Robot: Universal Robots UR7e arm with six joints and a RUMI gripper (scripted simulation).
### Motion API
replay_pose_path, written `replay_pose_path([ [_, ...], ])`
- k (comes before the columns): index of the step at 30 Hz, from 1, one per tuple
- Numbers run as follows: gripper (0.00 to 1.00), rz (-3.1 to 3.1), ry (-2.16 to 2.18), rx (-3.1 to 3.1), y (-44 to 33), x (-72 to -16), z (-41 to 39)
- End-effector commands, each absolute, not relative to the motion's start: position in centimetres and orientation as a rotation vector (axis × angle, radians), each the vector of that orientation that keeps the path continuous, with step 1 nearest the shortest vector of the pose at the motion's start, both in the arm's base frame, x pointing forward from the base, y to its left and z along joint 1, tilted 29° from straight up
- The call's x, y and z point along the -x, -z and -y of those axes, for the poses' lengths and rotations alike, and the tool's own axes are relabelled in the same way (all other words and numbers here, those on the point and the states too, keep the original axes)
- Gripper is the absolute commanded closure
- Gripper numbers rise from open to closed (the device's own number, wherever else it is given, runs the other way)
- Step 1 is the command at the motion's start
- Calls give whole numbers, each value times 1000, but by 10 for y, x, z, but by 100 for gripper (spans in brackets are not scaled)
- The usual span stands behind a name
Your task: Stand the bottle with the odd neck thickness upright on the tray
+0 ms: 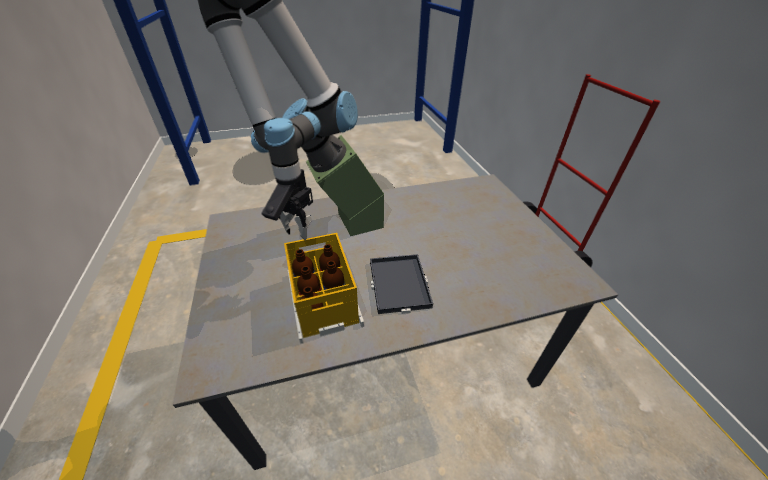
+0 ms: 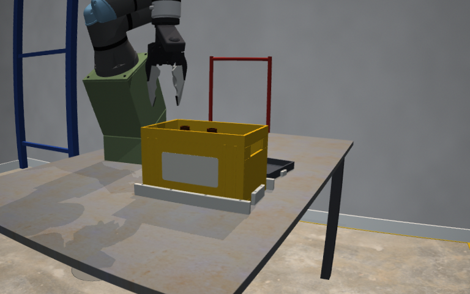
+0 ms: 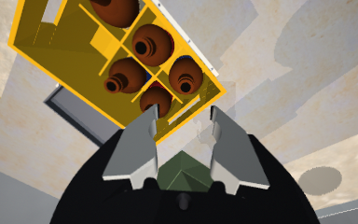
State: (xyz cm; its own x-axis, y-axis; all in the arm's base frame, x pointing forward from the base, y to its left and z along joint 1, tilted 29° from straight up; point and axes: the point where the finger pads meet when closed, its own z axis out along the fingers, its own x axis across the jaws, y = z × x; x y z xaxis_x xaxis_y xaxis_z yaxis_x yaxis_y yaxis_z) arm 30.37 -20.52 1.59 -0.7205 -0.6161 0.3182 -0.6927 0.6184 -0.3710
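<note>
The yellow crate [image 1: 325, 314] [image 2: 238, 163] [image 3: 56, 47] stands on the table left of the middle. Several brown bottles stand in its compartments, necks up; the wrist view shows them from above, for example one [image 3: 151, 44], another [image 3: 185, 77] and a third [image 3: 123, 77]. Two bottle tops [image 2: 185, 127] [image 2: 212, 130] show over the rim. I cannot tell the necks apart here. The dark empty tray [image 1: 400, 280] [image 2: 277, 165] [image 3: 70, 105] lies right of the crate. My gripper [image 1: 295, 229] [image 2: 165, 103] [image 3: 185, 105] hangs above the crate's far end, partly open, with nothing between its fingers.
The green robot pedestal [image 1: 353, 198] [image 2: 121, 114] stands on the table just behind the crate. Grey stop rails [image 2: 194, 199] edge the crate's foot. A red frame [image 1: 594, 164] and blue frames [image 1: 447, 73] stand on the floor beyond the table.
</note>
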Motion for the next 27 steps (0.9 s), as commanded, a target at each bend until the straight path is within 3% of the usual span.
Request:
replay_pose_path([
  [1, 62, 2680, -718, -1093, -16, -304, 205],
  [27, 62, 2680, -718, -1093, -13, -304, 207],
])
